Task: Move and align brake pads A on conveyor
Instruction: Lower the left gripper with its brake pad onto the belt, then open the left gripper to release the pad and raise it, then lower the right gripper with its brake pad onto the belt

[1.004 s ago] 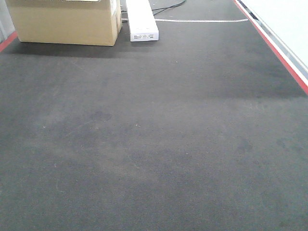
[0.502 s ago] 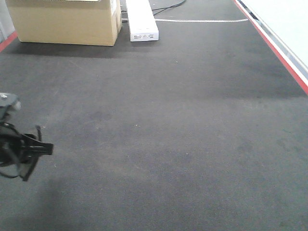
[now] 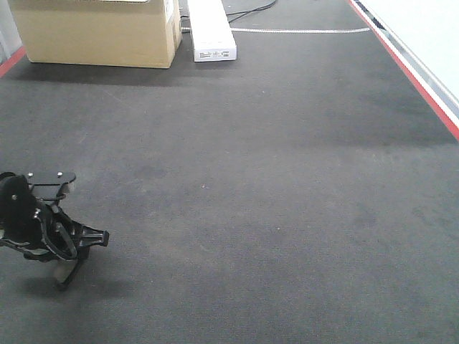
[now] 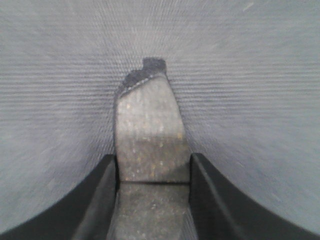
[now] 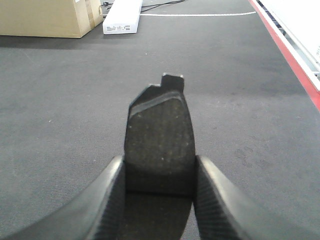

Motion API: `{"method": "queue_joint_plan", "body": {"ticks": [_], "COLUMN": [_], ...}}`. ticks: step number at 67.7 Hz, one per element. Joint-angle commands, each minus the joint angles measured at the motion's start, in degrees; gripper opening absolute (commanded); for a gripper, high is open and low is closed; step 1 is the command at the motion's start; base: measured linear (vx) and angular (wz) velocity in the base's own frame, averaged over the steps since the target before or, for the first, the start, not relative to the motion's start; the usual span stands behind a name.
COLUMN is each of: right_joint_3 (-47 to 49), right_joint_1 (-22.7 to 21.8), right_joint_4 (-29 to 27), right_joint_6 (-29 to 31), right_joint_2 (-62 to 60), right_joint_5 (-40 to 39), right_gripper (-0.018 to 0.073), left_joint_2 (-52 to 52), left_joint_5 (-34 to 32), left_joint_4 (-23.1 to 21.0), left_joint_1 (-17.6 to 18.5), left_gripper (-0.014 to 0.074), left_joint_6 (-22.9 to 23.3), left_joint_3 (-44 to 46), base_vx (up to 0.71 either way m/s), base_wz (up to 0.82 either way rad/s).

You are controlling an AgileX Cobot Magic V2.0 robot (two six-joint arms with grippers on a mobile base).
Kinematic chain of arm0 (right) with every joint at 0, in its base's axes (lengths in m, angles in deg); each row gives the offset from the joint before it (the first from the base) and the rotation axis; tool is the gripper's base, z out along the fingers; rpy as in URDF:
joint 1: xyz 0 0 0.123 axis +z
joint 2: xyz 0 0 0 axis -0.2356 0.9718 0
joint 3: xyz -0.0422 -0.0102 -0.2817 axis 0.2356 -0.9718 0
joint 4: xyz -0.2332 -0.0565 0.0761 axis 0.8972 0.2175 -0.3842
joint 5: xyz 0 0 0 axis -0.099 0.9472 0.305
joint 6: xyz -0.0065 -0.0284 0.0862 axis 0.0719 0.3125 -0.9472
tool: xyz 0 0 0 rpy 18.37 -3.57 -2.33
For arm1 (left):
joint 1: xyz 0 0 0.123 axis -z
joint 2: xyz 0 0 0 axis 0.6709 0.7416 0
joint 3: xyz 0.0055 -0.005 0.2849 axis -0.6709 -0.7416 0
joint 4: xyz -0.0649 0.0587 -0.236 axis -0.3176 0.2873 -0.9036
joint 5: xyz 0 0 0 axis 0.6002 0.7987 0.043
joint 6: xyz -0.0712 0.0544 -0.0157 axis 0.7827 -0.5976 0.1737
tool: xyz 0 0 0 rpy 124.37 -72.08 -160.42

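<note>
Grey brake pads (image 4: pixel 149 135) sit clamped in left pincer (image 4: pixel 153 161) and right pincer (image 5: pixel 159 161).

Soft even light on the conveyor (image 3: pixel 272 179), faint shadow just in front of the cardboard box (image 3: pixel 93 36), darker band well right of the box, left wrist view pale with radial streaking, right wrist view sharp.

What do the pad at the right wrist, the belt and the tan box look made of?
The brake pad looks like matte, grainy friction compound with pale flecks. The conveyor seems to be felt-like woven fabric: fine ribbing, no shine. The box is probably plain cardboard: flat tan faces, folded edge.
</note>
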Motion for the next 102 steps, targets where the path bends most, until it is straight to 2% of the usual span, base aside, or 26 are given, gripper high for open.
{"method": "queue_joint_plan", "body": {"ticks": [1, 17, 38, 48, 61, 78, 86, 94, 102], "right_joint_3": [1.6, 1.6, 1.6, 1.6, 1.6, 1.6, 1.6, 1.6, 1.6], "right_joint_1": [0.0, 0.0, 0.0, 0.0, 0.0, 0.0, 0.0, 0.0, 0.0], "right_joint_4": [0.5, 0.5, 0.5, 0.5, 0.5, 0.5, 0.5, 0.5, 0.5], "right_joint_6": [0.2, 0.2, 0.2, 0.2, 0.2, 0.2, 0.2, 0.2, 0.2], "right_joint_2": [0.5, 0.5, 0.5, 0.5, 0.5, 0.5, 0.5, 0.5, 0.5], "right_joint_5": [-5.3, -5.3, -5.3, -5.3, -5.3, -5.3, -5.3, -5.2, -5.3], "right_gripper": [-0.0010, -0.0010, -0.0010, -0.0010, -0.0010, -0.0010, -0.0010, -0.0010, -0.0010], "left_joint_2": [-1.4, -7.0, -25.8, -39.5, -59.5, -82.7, -88.4, -89.7, -89.8], "left_joint_5": [-0.8, 0.6, 5.0, 1.3, -5.0, -5.0, -6.2, -10.6, -10.0], "left_joint_4": [-0.5, -0.3, -0.2, -0.2, 0.0, 1.5, 1.5, 1.3, 1.3], "left_joint_1": [0.2, 0.2, 0.2, 0.2, 0.2, 0.2, 0.2, 0.2, 0.2], "left_gripper": [0.0365, 0.0391, 0.0391, 0.0391, 0.0391, 0.0391, 0.0391, 0.0391, 0.0391], "left_joint_6": [0.7, 0.6, 0.4, -2.0, -2.5, -4.1, -4.5, -5.6, -5.6], "left_joint_3": [2.7, 4.0, 2.8, -4.1, -15.3, -27.1, -31.5, -35.1, -36.3], "base_vx": [0.00, 0.00, 0.00, 0.00, 0.00, 0.00, 0.00, 0.00, 0.00], "base_wz": [0.00, 0.00, 0.00, 0.00, 0.00, 0.00, 0.00, 0.00, 0.00]}}
